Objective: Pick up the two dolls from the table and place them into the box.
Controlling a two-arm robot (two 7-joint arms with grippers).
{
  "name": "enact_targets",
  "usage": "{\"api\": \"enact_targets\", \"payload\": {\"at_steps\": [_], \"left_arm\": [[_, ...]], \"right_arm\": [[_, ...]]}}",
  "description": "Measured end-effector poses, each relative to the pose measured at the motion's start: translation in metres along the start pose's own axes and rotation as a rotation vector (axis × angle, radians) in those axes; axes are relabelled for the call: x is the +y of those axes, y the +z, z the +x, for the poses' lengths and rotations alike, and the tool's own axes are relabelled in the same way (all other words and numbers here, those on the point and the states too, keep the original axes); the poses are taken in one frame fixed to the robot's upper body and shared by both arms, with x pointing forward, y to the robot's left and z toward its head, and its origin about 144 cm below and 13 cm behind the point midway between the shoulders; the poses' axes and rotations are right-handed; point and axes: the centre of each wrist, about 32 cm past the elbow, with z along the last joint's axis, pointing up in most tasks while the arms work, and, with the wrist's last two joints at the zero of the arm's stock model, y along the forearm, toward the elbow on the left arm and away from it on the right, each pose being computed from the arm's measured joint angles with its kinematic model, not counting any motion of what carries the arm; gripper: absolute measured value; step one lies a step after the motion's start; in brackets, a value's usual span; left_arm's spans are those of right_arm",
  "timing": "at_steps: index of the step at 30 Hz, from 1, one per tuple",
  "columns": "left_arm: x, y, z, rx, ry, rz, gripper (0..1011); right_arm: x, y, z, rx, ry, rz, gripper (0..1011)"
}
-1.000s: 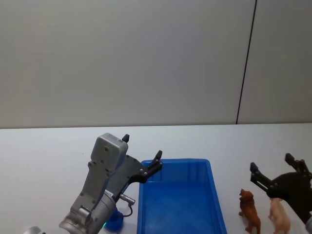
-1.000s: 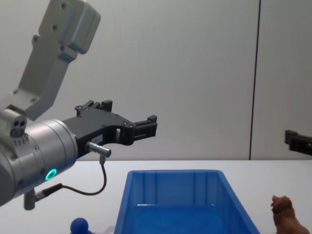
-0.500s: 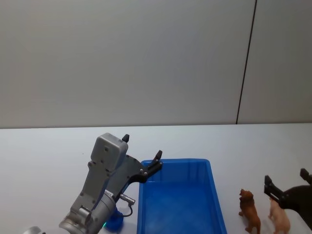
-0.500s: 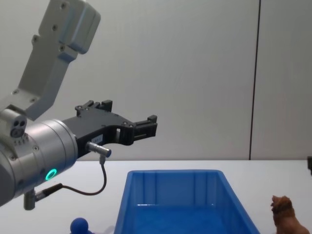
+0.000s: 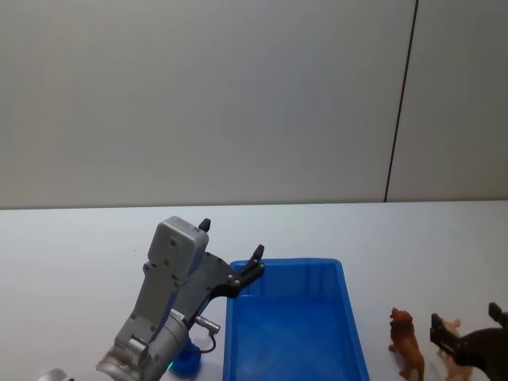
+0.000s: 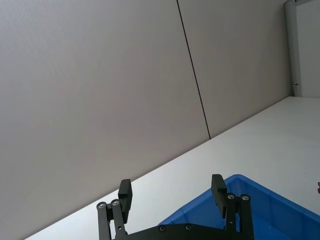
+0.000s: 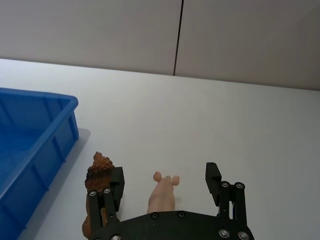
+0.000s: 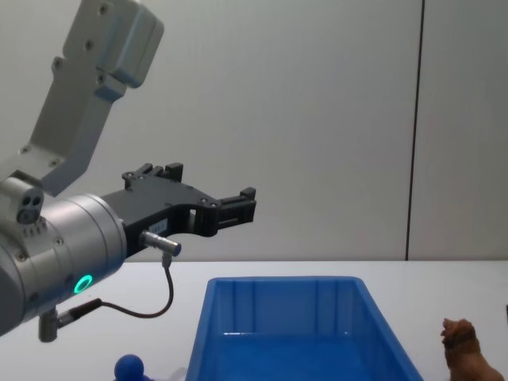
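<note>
The box [image 5: 302,263] is a bright blue open bin in the middle of the white table, also seen in the chest view [image 8: 278,305]. Right of it stands the brown lion doll [image 5: 406,343], and just beyond that the pink pig doll [image 5: 451,325]. My right gripper [image 5: 468,321] is open and low over the pig; in the right wrist view its fingers straddle the pig [image 7: 162,195], with the lion [image 7: 100,165] just outside one finger. The blue round-headed doll [image 5: 186,361] sits left of the box, under my left arm. My left gripper [image 5: 232,238] hangs open and empty above the box's far left corner.
The white table runs back to a grey wall with a dark vertical seam. Open table lies behind and to the right of the dolls. The left arm's grey body [image 8: 63,246] and its cable loom over the table left of the box.
My right gripper has dropped and drawn back over the pig, leaving the chest view. The left arm, the box and the dolls have not moved.
</note>
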Motion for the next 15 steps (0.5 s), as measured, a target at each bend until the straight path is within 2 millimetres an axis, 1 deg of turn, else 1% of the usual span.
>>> {"api": "enact_targets", "payload": {"at_steps": [15], "left_arm": [[0.000,0.000,0.000,0.000,0.000,0.000,1001]], "right_arm": [[0.006,-0.015,-0.005,-0.007,-0.004,-0.076,1001]]}}
